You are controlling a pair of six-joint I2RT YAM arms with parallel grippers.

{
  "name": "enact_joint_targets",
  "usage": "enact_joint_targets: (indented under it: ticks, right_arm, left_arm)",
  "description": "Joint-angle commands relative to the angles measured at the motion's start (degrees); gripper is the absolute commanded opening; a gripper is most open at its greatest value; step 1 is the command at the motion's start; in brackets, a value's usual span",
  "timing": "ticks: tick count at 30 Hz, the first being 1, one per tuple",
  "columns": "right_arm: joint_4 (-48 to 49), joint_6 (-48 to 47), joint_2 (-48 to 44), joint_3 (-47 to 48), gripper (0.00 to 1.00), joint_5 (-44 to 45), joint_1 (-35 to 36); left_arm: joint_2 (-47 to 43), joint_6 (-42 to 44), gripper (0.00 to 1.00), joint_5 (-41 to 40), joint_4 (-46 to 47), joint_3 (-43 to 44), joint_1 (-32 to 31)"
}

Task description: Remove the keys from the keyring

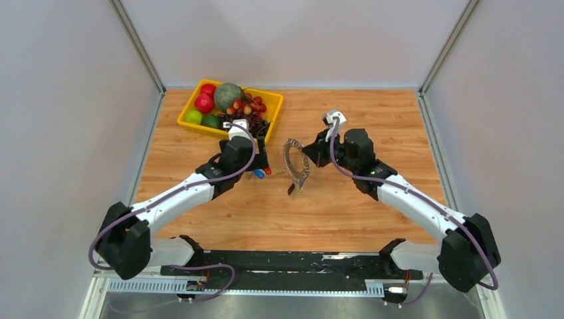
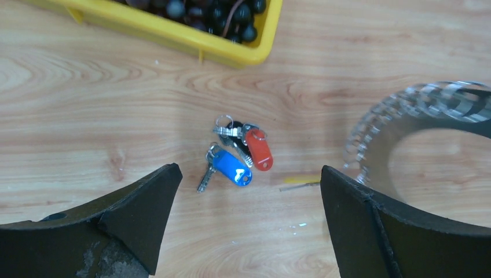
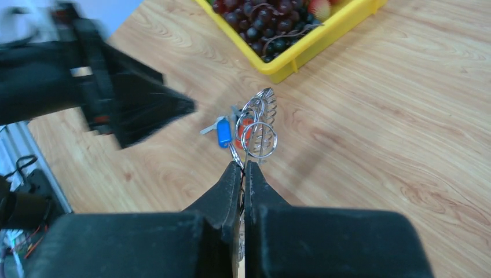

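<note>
The keyring [image 1: 296, 163], a large silvery chain-like loop, stands upright above the table. My right gripper [image 1: 311, 154] is shut on its right side; the right wrist view shows the fingers [image 3: 242, 168] pinched on the ring [image 3: 259, 132]. Small keys [image 1: 294, 190] hang from the ring's lower end, among them a dark and a yellowish one. A loose bunch with a blue-headed key [image 2: 234, 168], a red-headed key [image 2: 259, 149] and a black one lies on the wood. My left gripper [image 2: 249, 174] hovers open and empty just above that bunch [image 1: 261, 173], left of the ring [image 2: 405, 110].
A yellow fruit tray [image 1: 189, 109] with grapes, apples and a melon stands at the back left, just behind the left gripper; its rim also shows in the left wrist view [image 2: 173, 35]. Grey walls close off three sides of the wooden table.
</note>
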Motion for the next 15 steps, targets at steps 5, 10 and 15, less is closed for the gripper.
enact_joint_targets:
  ticks: [5,10,15]
  right_arm:
    - [15.6,7.3,12.5,5.3,0.00,4.3,-9.9]
    - [20.4,5.6,23.0,8.0,0.00,12.9,-16.0]
    - [20.6,4.7,33.1,15.7,0.03,20.0,-20.6]
  left_arm:
    - [-13.6,-1.1,1.00,-0.9,-0.6,-5.8,0.1]
    - [-18.5,-2.7,1.00,2.8,1.4,-10.0,0.1]
    - [-22.1,-3.2,1.00,4.0,0.3,-12.3,0.1]
